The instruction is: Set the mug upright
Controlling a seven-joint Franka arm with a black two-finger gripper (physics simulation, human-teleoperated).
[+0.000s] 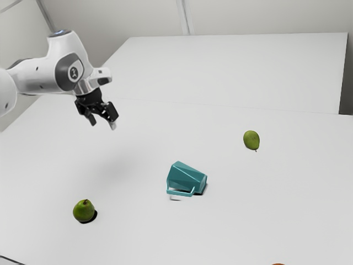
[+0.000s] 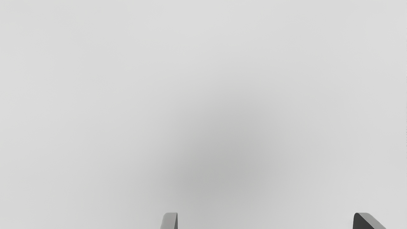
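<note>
Mug (image 1: 185, 178) tipped — well apart from pincer (image 1: 103, 123)

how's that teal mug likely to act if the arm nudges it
The mug lies on its side and tapers, so it may roll in a curve rather than straight. Its handle, sticking out toward the exterior view's bottom edge, would probably stop a full roll.

Holding the jaws (image 1: 103, 123) parted, well above the white tabletop (image 1: 143, 232), over toward the exterior view's left. Seeing the teal mug (image 1: 186, 176) lying on its side, handle (image 1: 180, 193) toward the exterior view's lower edge. Spotting a green pear (image 1: 84, 211) at the exterior view's lower left, a green fruit (image 1: 251, 139) toward the exterior view's right, and something orange (image 1: 278, 264), mostly cut off, at the bottom edge.
</note>
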